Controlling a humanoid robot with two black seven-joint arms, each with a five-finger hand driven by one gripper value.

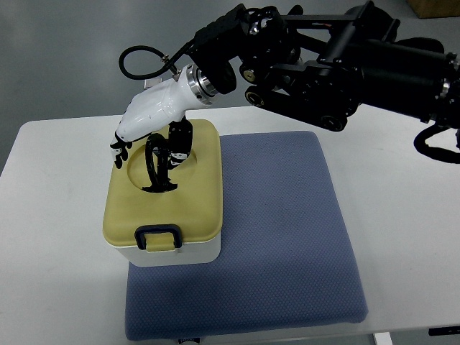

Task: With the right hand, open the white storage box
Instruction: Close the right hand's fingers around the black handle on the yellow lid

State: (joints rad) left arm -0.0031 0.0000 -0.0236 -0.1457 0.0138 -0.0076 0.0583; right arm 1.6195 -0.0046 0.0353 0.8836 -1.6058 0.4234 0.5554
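The white storage box [176, 253] with a pale yellow lid [198, 194] stands on the left part of a blue mat. A black clasp [159, 237] sits on the lid's front edge, and the lid lies closed on the box. My right hand [154, 108], white with black fingers, reaches in from the right and hangs over the round recess in the lid's top. The black carry handle [153, 169] stands raised out of the recess. Two fingers [180, 140] curl at the handle, while others [119, 152] hang near the lid's left edge.
The blue padded mat [287, 237] covers the middle of the white table [50, 237]. The bulky black right arm [359, 61] spans the upper right above the table's far edge.
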